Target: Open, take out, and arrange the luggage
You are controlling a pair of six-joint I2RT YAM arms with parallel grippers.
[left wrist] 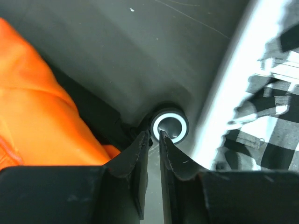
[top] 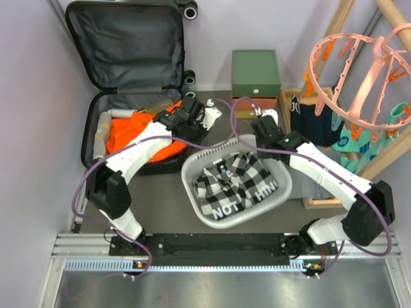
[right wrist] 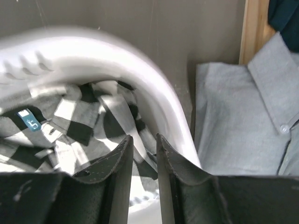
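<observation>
The luggage (top: 122, 45) lies open at the back left, its lid propped against the wall. An orange garment (top: 128, 135) and a pale roll (top: 101, 138) sit in its base. My left gripper (top: 214, 114) hovers between the case's right edge and the white basket (top: 187, 176). In the left wrist view its fingers (left wrist: 153, 134) are open by a narrow slit with nothing between them, just above a suitcase wheel (left wrist: 169, 125). My right gripper (top: 258, 115) is over the basket's back rim (right wrist: 154, 88). Its fingers (right wrist: 143, 136) are slightly open above a black-and-white checked shirt (right wrist: 70, 126).
A green-and-orange drawer box (top: 255, 74) stands behind the basket. A grey shirt (right wrist: 238, 121) lies to the basket's right beside a wooden rack (top: 379, 160). The rack carries a pink peg hanger (top: 359, 70) and a navy garment (top: 314, 125). Purple cables loop over both arms.
</observation>
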